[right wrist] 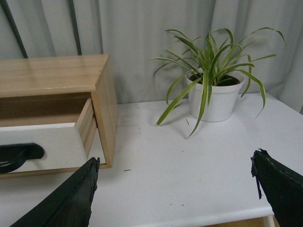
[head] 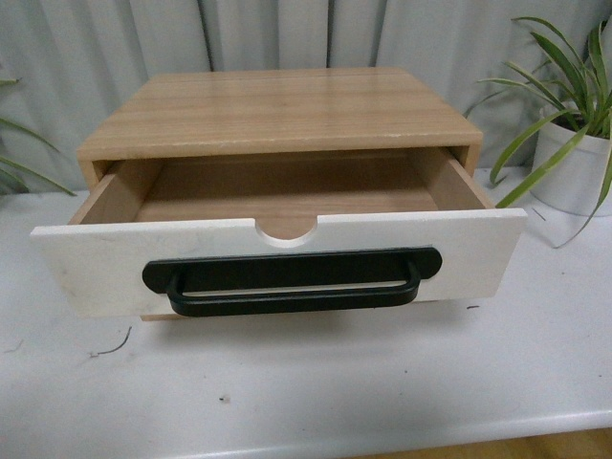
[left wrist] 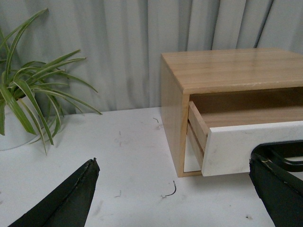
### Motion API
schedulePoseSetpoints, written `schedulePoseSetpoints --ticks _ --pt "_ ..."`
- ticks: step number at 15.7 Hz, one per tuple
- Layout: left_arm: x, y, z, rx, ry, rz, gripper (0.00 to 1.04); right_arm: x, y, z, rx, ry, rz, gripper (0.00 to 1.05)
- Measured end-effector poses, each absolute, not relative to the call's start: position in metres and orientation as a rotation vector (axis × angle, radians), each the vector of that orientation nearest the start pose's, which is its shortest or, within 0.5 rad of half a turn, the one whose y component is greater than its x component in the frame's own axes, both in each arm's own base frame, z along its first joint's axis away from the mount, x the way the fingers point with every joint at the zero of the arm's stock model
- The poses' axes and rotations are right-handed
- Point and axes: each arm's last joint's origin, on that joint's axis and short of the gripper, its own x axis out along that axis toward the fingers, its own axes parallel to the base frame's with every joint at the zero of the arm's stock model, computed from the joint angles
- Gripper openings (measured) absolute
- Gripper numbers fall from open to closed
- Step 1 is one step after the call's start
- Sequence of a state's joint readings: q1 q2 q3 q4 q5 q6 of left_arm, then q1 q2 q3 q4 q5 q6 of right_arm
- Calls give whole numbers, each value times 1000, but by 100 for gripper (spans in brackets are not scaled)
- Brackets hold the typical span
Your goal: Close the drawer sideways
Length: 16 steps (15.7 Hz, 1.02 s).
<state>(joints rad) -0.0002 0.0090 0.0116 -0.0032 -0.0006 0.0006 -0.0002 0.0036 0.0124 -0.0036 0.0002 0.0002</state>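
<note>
White tabletop (head: 382, 382) | wood-grain cabinet (head: 277, 110), likely laminate | drawer (head: 86, 263) open, black bar handle (head: 292, 299) | left claw (left wrist: 174, 161), right claw (right wrist: 175, 157) spread

One drawer (head: 96, 268), one black handle (head: 287, 270), one wooden cabinet (head: 277, 110) and two potted plants (head: 574, 167), upper right and far left, are counted.

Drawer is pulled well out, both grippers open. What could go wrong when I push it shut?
Pushing one end of the white-fronted wooden drawer may skew and jam it in the light wooden cabinet. The cabinet just stands on the white table, so it may slide back. The right gripper could brush the green plant in the white pot.
</note>
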Motion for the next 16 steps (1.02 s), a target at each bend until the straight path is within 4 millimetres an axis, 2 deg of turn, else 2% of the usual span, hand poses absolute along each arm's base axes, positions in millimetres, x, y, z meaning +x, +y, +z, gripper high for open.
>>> schedulePoseSetpoints --ticks 5,6,7,8,9,12,14,16 --pt "98 0 166 1 1 0 98 97 0 167 0 -5 0 98" --pt "98 0 166 1 2 -1 98 97 0 165 32 57 -62 98" --pt "99 -3 162 -21 71 -74 98 103 6 166 86 164 -163 98" --pt "101 -12 158 -1 134 -187 98 110 7 174 94 230 -174 98" --pt "101 -20 157 52 181 -289 98 117 9 181 78 286 -124 98" --pt "105 -42 154 338 215 -541 98 138 35 188 -132 512 259 98" --pt "113 -56 153 506 186 -652 98 152 54 185 -318 568 444 98" --pt "127 -68 153 609 158 -700 98 168 72 185 -460 567 553 98"
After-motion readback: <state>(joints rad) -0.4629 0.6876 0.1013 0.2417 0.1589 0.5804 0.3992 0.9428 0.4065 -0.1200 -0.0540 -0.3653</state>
